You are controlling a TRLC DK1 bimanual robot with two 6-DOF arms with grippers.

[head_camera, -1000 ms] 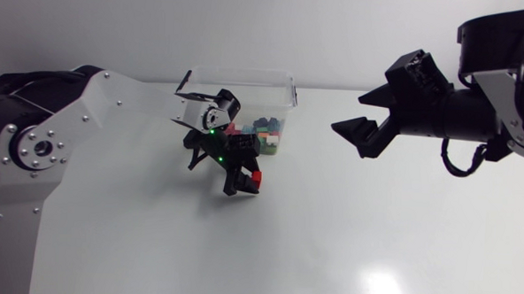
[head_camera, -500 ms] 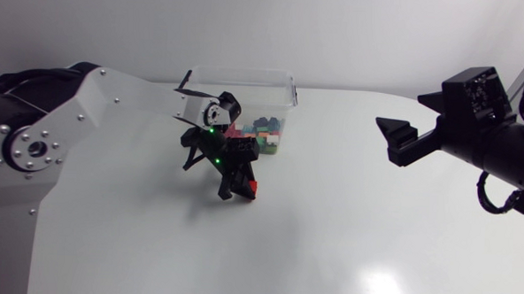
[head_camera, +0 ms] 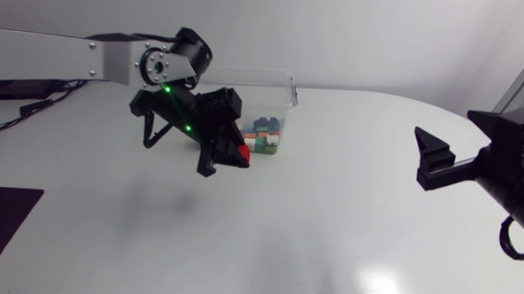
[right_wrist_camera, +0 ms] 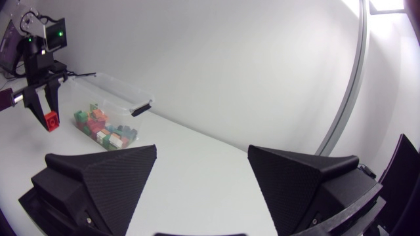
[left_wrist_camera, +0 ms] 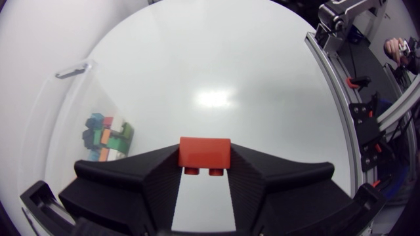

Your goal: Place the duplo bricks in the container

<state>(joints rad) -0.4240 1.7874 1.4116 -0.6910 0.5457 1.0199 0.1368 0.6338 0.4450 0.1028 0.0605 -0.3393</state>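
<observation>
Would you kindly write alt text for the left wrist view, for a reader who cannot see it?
The left pincer is shut on a red duplo brick, held over the white table. Beside it stands a clear container with colourful bricks inside.

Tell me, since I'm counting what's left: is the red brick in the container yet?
Out. The left gripper is shut on the red brick, holding it off the table near the container, which holds other bricks.

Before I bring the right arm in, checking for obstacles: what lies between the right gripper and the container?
Nothing: only bare white table between the right gripper and the container, as the head view and right wrist view both show.
</observation>
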